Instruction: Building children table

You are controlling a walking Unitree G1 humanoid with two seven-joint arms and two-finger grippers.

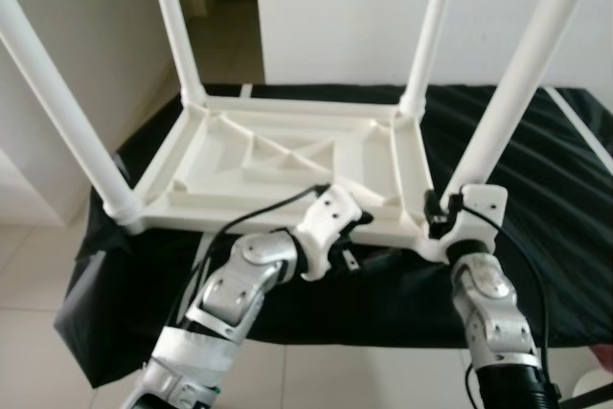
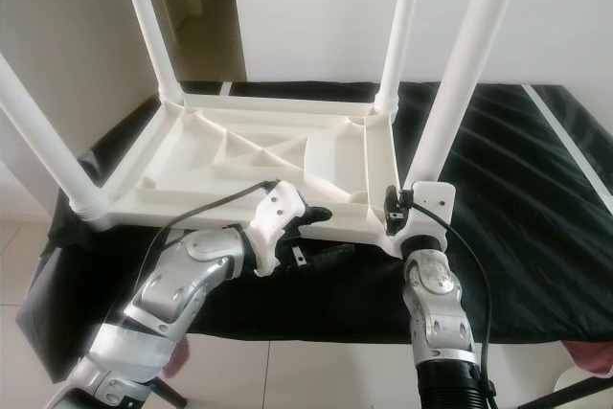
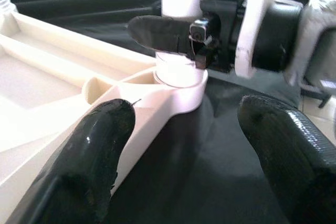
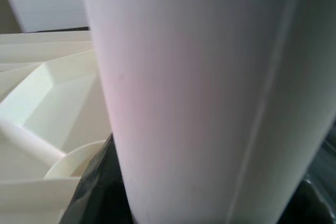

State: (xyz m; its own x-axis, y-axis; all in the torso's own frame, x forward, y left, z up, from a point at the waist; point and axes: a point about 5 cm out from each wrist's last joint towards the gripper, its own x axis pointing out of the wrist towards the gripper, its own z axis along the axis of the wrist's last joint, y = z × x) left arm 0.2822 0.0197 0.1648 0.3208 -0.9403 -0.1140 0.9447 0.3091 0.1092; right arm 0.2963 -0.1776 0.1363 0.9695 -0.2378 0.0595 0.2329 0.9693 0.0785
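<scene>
the white plastic children's table top (image 1: 278,165) lies upside down across the middle of the frame on a black cloth-covered surface (image 1: 565,198), ribbed underside up, its long side running left to right. four white plastic tube legs stand in its corner sockets and point up out of the top of the frame, each splaying a little outward. the right gripper (image 1: 442,213) is at the near right leg (image 1: 512,83), low centre-right of the frame, right at the socket; in its wrist view the tube is pressed up close, and it looks clamped on the base of that leg. the left gripper (image 3: 184,145) hangs spread wide, holding nothing, just in front of the near edge of the top, its fingers (image 3: 94,150) aimed at that same corner socket. by my reading this is the last leg being seated; the next move calls for turning the leg about its axis to screw it into the socket while the top is kept from sliding on the cloth.
</scene>
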